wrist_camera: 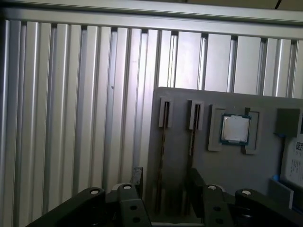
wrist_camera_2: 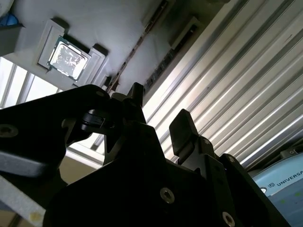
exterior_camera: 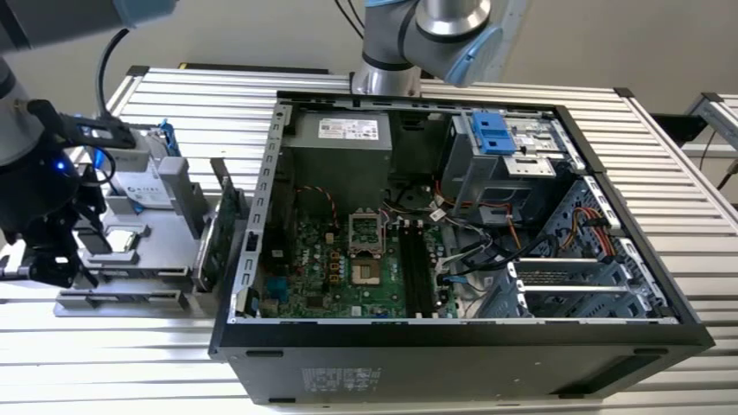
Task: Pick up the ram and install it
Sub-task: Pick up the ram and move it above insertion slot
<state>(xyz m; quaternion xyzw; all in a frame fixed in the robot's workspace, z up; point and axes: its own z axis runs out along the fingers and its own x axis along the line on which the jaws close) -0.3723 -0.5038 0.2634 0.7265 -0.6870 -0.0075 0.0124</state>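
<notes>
- Jaws spread wide and holding nothing. In the first wrist view the gripper (wrist_camera: 166, 176) lines up on the ram (wrist_camera: 162, 151), which stands on edge in a slot of the grey tray (wrist_camera: 180, 97), well clear of the computer.
- Trouble spot: a second thin stick (wrist_camera: 193, 135) stands just beside it. To my eye the finger on that side could clip it on closing, or pinch the wrong one.
- The board is thin and on edge, so an off-centre grip could tilt or drop it.
- The second wrist view looks up past the fingertips (wrist_camera_2: 182, 124) and shows the ram (wrist_camera_2: 168, 56) as a dark strip running toward the gap, with the chip (wrist_camera_2: 68, 57) off to one side.
- The exterior view adds the wider scene: the gripper (exterior_camera: 55, 268) at the tray's end on the exterior view's left, the open computer case (exterior_camera: 265, 156) alongside, and dark memory slots (exterior_camera: 413, 268) on its board. A skewed stick could jam there.
</notes>
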